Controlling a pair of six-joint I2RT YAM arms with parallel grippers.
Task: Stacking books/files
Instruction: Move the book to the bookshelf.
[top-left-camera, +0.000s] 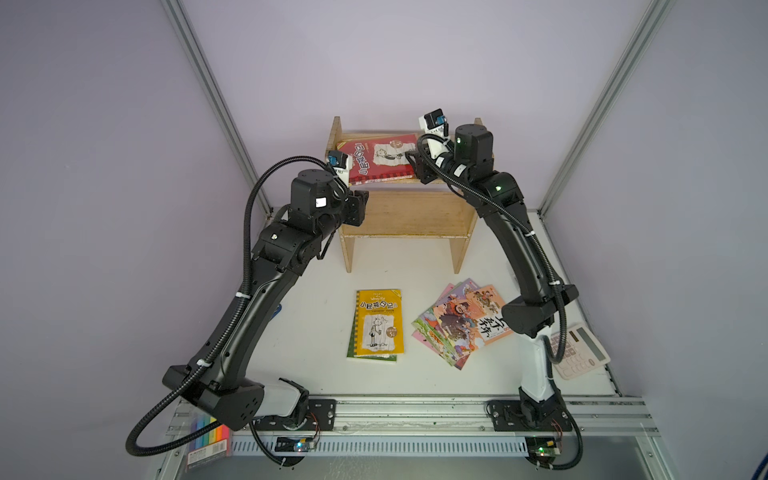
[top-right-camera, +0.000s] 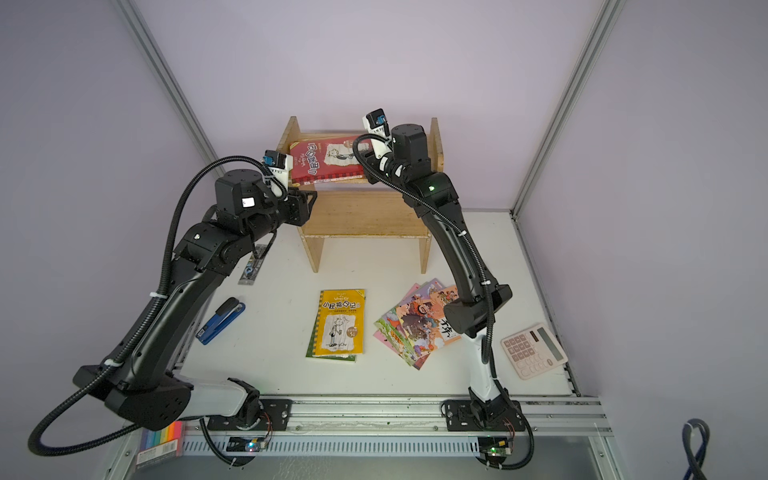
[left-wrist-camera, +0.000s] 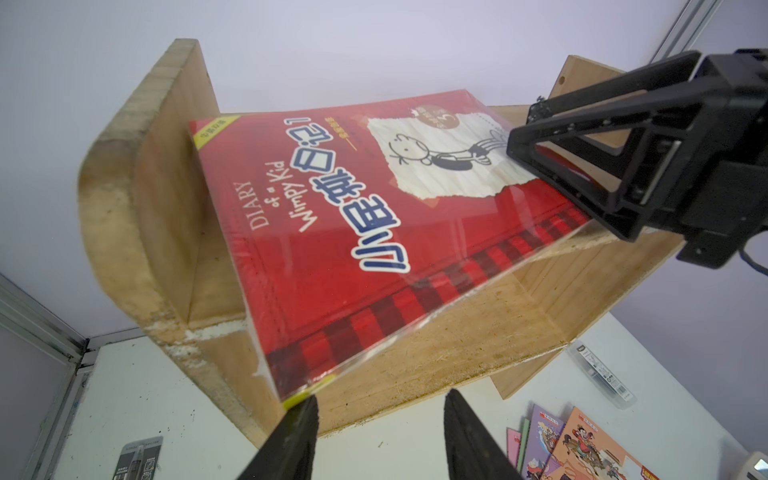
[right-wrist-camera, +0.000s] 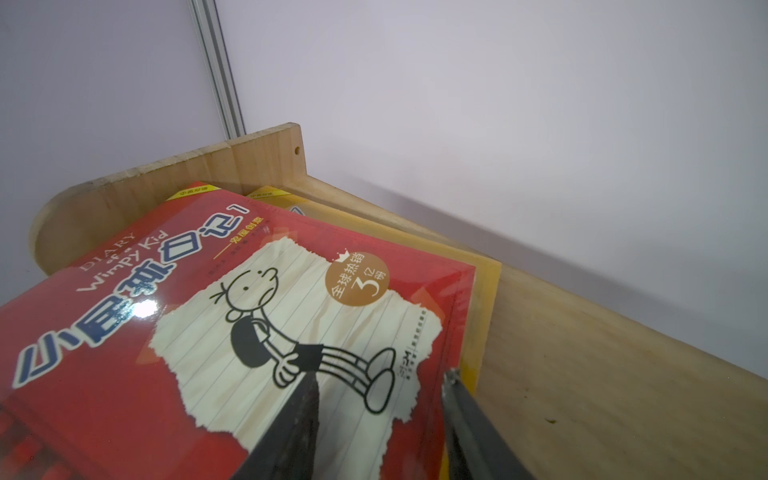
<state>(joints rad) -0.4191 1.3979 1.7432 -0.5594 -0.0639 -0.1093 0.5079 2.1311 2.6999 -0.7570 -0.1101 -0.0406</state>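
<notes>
Red stick-boy paperback (left-wrist-camera: 353, 249) lies skewed on a yellow paperback (right-wrist-camera: 484, 291) atop the wooden shelf (left-wrist-camera: 457, 345); left gripper (left-wrist-camera: 381, 397) and right gripper (right-wrist-camera: 378, 384), both parted, could nudge it off.

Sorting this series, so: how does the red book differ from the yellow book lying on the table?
The red book lies on the shelf's top board; the yellow book lies on the table. The red book covers a second yellow cover; the yellow book covers a green book. The right claw reaches over the red book; no claw is near the yellow book. Both show the same stick-boy sketch.
</notes>
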